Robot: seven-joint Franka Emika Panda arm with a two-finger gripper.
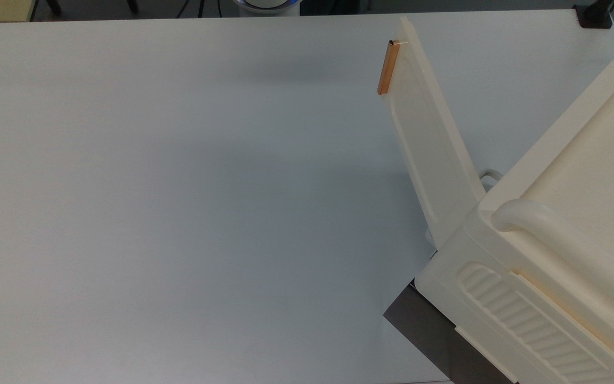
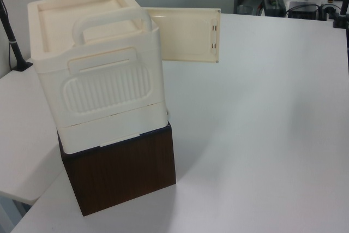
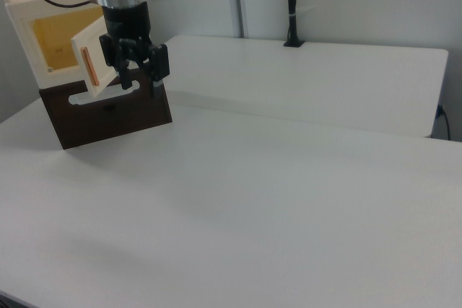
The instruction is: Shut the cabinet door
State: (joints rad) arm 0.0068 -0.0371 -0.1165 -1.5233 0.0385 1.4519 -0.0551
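Note:
The cream cabinet [image 1: 579,240] stands on a dark brown box [image 2: 120,173] at the top view's right. Its cabinet door [image 1: 429,138] is swung wide open and sticks out over the table, with a copper-orange bar handle [image 1: 384,68] at its free edge. In the left view the cabinet door [image 2: 185,34] shows its inner face beside the cabinet [image 2: 98,80]. In the right view my gripper [image 3: 139,83] hangs open, pointing down, just right of the door [image 3: 101,55] and its handle [image 3: 88,68], holding nothing.
The white table [image 1: 179,186] stretches wide across the top view's left. A white wire loop [image 1: 491,175] lies behind the door's hinge side. A black post [image 3: 291,5] stands at the far table edge in the right view.

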